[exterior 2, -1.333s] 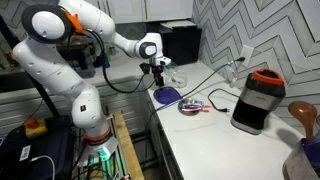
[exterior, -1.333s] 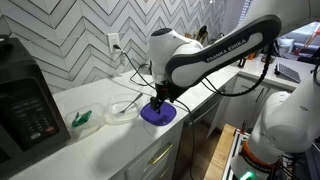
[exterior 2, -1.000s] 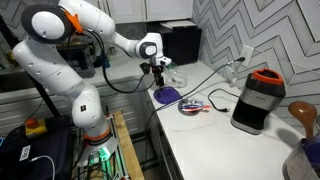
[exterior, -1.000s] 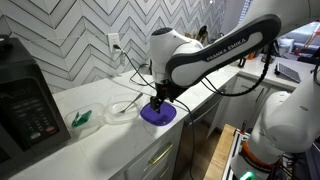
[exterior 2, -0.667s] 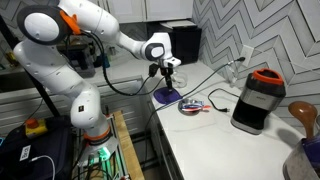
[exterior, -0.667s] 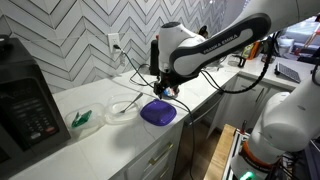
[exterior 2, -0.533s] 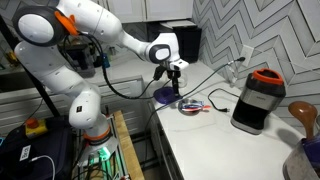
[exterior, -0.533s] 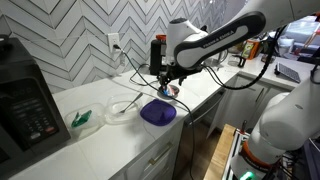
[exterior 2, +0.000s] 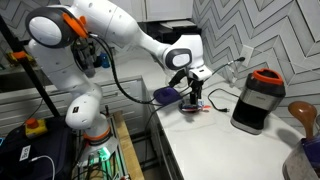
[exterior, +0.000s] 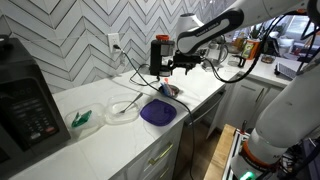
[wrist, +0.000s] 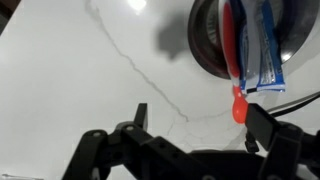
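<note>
The work in hand looks barely begun: the robot's gripper hangs with its jaws spread wide and nothing between them, low over the white stone-look counter and just beside the small dark round dish; in the wrist view the gripper frames bare counter, while the small dark round dish sits off to the upper right, with the red plastic spoon and the blue-and-white packet lying across it and past its rim; judging by this, the reach is nearly made, but lining up over the dish's contents, closing on one and lifting it are all left; the round purple plate lies flat on the counter with nothing visible on it. Against the earlier frames, the gripper has left its place right over the purple plate and swung along the counter to the dish, open-jawed and empty all the way; the plate and dish have not shifted.
</note>
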`<state>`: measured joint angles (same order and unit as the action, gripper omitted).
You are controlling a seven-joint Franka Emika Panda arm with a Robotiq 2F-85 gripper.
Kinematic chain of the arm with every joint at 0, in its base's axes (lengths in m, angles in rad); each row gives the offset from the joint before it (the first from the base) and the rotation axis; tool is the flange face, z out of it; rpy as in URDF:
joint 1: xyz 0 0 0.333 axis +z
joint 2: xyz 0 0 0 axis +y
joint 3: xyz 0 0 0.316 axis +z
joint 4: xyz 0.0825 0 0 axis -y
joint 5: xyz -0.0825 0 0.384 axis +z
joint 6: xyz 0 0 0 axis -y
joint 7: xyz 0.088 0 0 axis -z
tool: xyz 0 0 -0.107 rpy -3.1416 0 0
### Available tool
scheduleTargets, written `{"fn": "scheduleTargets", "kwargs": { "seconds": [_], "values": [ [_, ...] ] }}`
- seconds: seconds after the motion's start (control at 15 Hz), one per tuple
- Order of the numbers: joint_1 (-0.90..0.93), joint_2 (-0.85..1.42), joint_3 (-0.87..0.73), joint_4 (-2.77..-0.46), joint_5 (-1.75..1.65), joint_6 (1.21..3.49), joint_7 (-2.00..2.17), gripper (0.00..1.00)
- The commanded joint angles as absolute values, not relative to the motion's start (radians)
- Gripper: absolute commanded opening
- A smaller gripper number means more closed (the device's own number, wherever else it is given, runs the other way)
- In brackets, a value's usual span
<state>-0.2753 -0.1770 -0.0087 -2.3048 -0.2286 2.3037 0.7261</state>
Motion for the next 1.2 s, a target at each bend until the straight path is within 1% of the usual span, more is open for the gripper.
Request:
{"fn": "scheduleTargets", "kwargs": {
  "seconds": [0.0, 0.27, 0.33, 0.47, 0.53, 0.67, 0.73, 0.8, 0.87, 1.13],
  "values": [
    [-0.246, -0.028, -0.037, -2.183, -0.236, 2.317, 0.814, 1.00],
    [-0.199, 0.069, -0.060, -2.095, -0.234, 2.318, 0.878, 0.99],
    [-0.185, 0.087, -0.064, -2.082, -0.241, 2.309, 0.887, 0.86],
    [-0.159, 0.113, -0.075, -2.065, -0.253, 2.307, 0.900, 0.82],
    [-0.147, 0.125, -0.080, -2.061, -0.254, 2.313, 0.900, 0.76],
    [-0.127, 0.144, -0.093, -2.055, -0.265, 2.320, 0.911, 0.74],
    [-0.120, 0.151, -0.099, -2.054, -0.268, 2.326, 0.914, 0.57],
    [-0.112, 0.157, -0.106, -2.051, -0.274, 2.324, 0.916, 0.49],
    [-0.106, 0.162, -0.111, -2.050, -0.280, 2.323, 0.917, 0.49],
    [-0.084, 0.176, -0.130, -2.043, -0.308, 2.319, 0.927, 0.17]
  ]
}}
